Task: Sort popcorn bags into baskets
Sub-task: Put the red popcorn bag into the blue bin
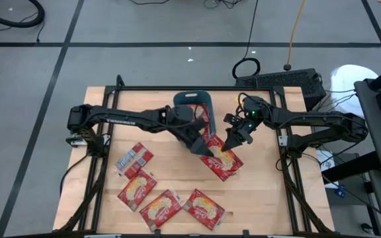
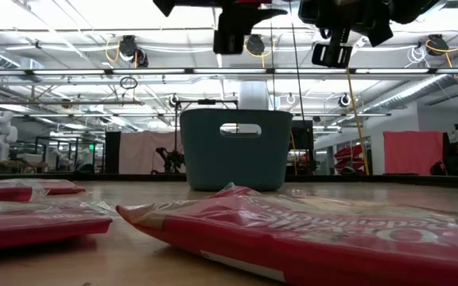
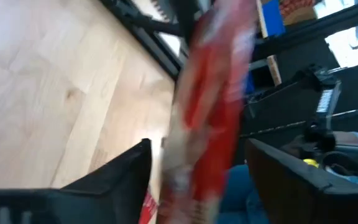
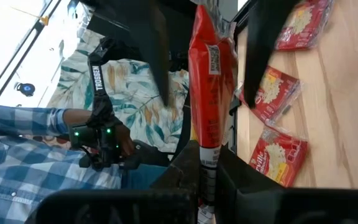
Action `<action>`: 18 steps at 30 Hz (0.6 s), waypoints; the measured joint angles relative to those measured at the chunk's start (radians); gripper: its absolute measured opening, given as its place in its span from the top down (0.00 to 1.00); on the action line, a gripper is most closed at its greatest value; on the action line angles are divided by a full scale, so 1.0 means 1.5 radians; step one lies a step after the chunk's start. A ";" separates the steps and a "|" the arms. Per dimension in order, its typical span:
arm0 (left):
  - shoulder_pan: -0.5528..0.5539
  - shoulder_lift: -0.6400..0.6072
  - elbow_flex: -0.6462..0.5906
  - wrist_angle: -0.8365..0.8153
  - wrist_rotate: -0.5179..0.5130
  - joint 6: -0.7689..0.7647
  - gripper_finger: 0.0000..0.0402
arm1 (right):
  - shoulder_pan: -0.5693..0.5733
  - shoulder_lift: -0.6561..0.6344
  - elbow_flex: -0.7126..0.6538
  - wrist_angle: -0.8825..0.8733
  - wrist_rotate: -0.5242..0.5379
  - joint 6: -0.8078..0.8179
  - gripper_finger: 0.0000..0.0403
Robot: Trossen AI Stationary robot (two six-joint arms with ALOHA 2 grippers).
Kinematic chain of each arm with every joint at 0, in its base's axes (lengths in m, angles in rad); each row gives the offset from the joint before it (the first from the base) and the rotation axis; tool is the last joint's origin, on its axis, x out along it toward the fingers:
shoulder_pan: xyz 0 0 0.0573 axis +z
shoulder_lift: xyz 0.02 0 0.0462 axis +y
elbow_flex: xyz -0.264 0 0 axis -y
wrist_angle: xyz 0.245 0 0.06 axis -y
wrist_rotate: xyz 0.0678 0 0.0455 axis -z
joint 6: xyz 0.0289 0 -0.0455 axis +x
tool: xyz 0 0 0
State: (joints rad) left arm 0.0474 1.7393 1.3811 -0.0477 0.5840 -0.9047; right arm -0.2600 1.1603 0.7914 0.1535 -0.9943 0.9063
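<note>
My right gripper [image 4: 207, 186] [image 1: 233, 141] is shut on a red popcorn bag [image 4: 210, 81], high above the table's middle. My left gripper [image 3: 204, 180] [image 1: 205, 147] is open. Its fingers [image 4: 157, 56] stand on either side of that same bag [image 3: 213, 106] without touching it. Several more bags [image 1: 159, 207] lie flat toward the near left. The teal basket [image 1: 192, 99] [image 2: 235, 147] stands at the far middle, partly under the left arm, with red showing inside it [image 1: 208, 123]. My right gripper pinches the red popcorn bag between its two fingers by one end [image 4: 207, 155], which carries a white label. The bag sticks out ahead of the fingers, seen edge-on, and is lifted clear of the table.
Bags lie at the near left [image 1: 134, 160] [image 1: 136, 189] and near middle [image 1: 204, 207]; one fills the low view's foreground [image 2: 316, 238]. Bare wood shows at the table's near right and far left. A person's checked sleeve [image 4: 17, 143] shows beyond the table.
</note>
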 joint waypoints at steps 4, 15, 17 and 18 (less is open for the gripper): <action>-0.007 0.009 0.000 0.000 -0.004 0.004 0.50 | 0.000 0.000 0.000 -0.001 0.001 -0.013 0.99; 0.003 0.011 0.000 -0.008 0.031 -0.005 0.94 | 0.001 -0.001 0.000 -0.013 0.095 -0.029 0.94; 0.010 0.010 0.000 -0.007 0.052 -0.022 0.92 | 0.001 -0.002 0.000 -0.009 0.123 -0.010 0.88; 0.013 0.004 0.000 -0.011 0.054 -0.031 0.91 | 0.001 -0.006 0.000 -0.008 0.142 0.001 0.85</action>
State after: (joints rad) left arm 0.0662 1.7457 1.3805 -0.0640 0.6654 -0.9511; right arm -0.2588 1.1507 0.7910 0.1417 -0.7811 0.9073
